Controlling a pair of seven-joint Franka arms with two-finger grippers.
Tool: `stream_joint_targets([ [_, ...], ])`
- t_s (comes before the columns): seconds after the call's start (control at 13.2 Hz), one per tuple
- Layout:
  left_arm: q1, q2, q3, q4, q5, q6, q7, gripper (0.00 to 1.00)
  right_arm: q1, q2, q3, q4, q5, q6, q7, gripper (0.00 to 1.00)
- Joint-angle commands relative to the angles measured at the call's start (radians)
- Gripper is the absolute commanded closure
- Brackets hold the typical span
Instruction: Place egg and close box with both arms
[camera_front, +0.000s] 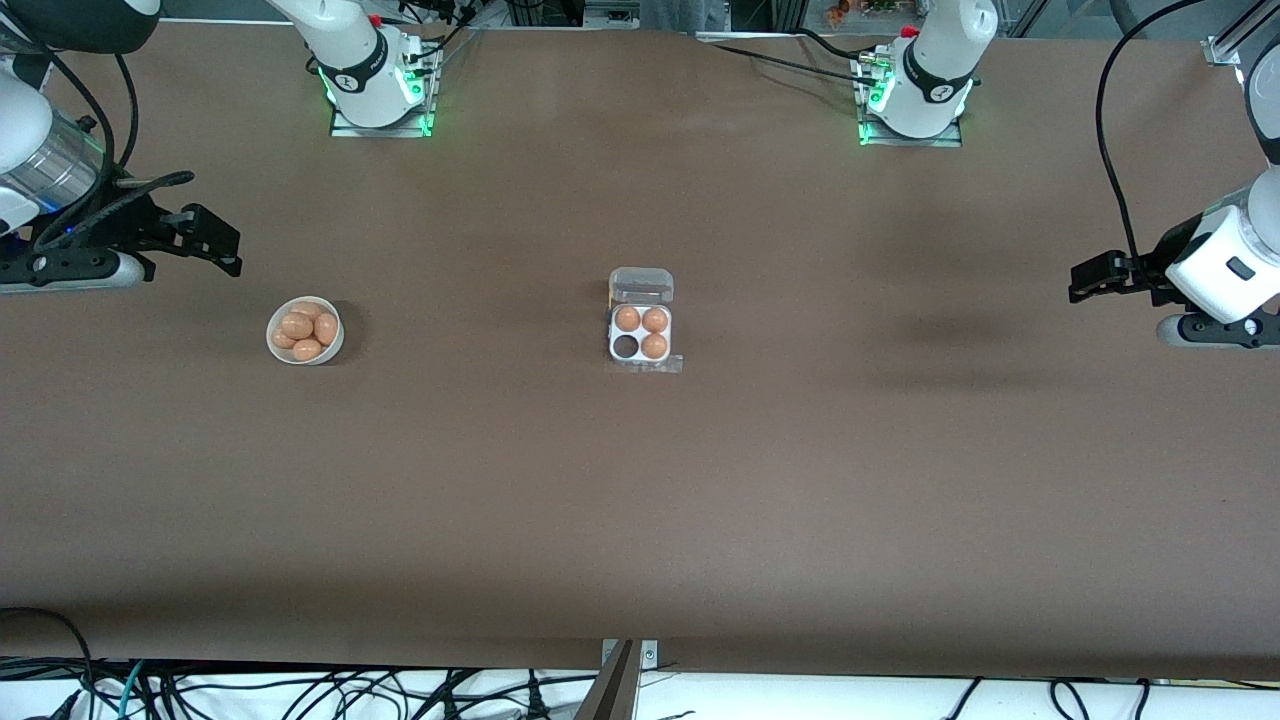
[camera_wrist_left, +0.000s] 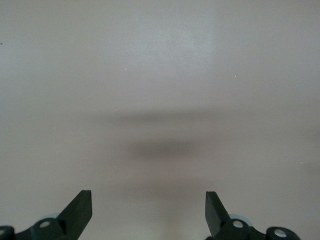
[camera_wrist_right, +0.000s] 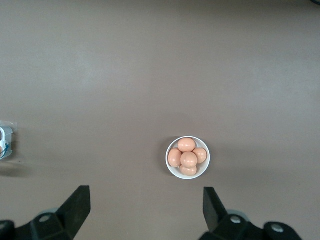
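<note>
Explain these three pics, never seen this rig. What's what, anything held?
Two robot arms work at a brown table. The big picture looks down from across the table; the other two come from cameras on each wrist. The left claw and the right claw are both open, empty, waiting over their own ends of the table. Mid-table sits an open box with three eggs and one empty cell. A white bowl of eggs lies toward the right arm's end.

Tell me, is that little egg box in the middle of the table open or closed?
Open. The box has its clear lid folded back flat on the table, leaving three eggs and one empty cell uncovered.
</note>
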Motion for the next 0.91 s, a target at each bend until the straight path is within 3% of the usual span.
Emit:
stream_joint_targets([
  [0.0,0.008,0.010,-0.002,0.033,-0.007,-0.023,0.013,0.00,-0.010,-0.014,0.006,-0.019,-0.001,-0.003,0.006,0.00],
  [0.83,0.014,0.010,0.004,0.049,-0.004,-0.023,0.014,0.00,-0.010,-0.014,0.006,-0.018,-0.001,-0.003,-0.010,0.00],
])
